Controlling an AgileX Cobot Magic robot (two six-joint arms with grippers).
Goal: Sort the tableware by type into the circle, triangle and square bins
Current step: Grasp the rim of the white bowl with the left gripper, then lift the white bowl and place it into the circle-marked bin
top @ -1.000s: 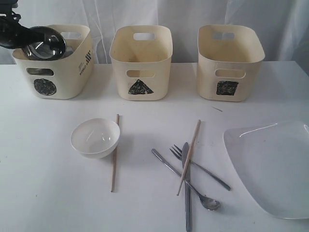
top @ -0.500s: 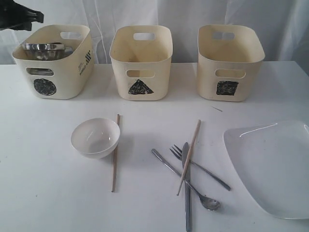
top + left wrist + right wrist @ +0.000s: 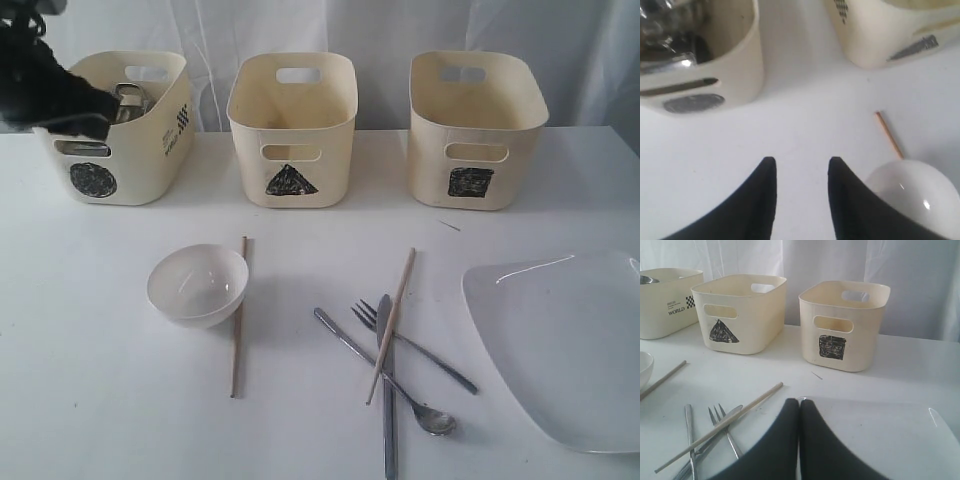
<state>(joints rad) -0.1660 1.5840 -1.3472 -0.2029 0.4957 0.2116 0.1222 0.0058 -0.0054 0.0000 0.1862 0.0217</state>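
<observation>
My left gripper hangs open and empty by the circle bin's front left rim. In the left wrist view its open fingertips frame bare table. Steel tableware lies inside that bin. The triangle bin and square bin stand to its right. On the table lie the white bowl, two chopsticks, the fork, knife, spoon and white plate. My right gripper is shut over the plate's corner.
The three bins line the back of the white table, in front of a white curtain. One chopstick crosses the fork, knife and spoon. The other rests against the white bowl.
The left gripper let the steel bowl go into the circle bin, opened, and moved toward the front of the bin. The right gripper has not moved.
</observation>
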